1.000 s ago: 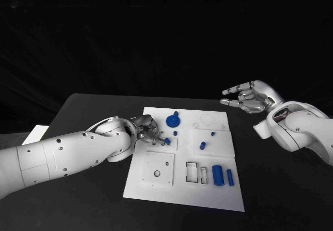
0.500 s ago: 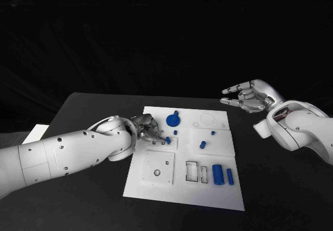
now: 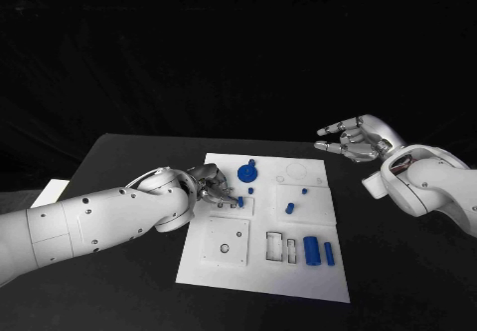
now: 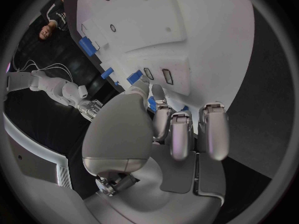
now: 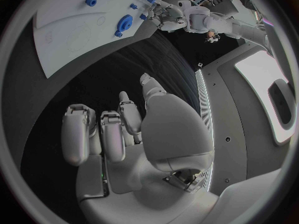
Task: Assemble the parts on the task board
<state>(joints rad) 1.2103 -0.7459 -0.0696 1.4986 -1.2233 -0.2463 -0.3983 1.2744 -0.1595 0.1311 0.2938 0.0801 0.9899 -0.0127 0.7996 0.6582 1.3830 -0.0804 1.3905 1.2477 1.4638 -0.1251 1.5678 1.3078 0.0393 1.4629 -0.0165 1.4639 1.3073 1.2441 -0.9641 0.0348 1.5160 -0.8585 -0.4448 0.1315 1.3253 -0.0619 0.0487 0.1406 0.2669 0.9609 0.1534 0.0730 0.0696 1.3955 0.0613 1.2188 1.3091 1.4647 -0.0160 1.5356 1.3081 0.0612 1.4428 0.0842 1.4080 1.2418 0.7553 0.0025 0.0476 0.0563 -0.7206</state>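
The white task board [image 3: 298,279] lies mid-table. My left hand [image 3: 211,185] hovers over its far-left part and pinches a small blue part [image 3: 238,202] between thumb and a finger, just above a small square recess. In the left wrist view the same part [image 4: 152,103] sits between the thumb and fingers [image 4: 163,124]. My right hand [image 3: 353,142] hangs raised beyond the board's far-right corner, fingers apart and holding nothing. On the board are a blue round gear-like part [image 3: 247,170], three short pegs [image 3: 289,207], a blue cylinder [image 3: 311,249] and a thin blue bar [image 3: 329,254].
A raised square plate [image 3: 227,241] with holes and two rectangular slots [image 3: 276,246] occupy the board's near half. A white object [image 3: 52,192] lies at the table's left edge. In the right wrist view the board [image 5: 69,35] and gear [image 5: 124,24] lie far from that hand.
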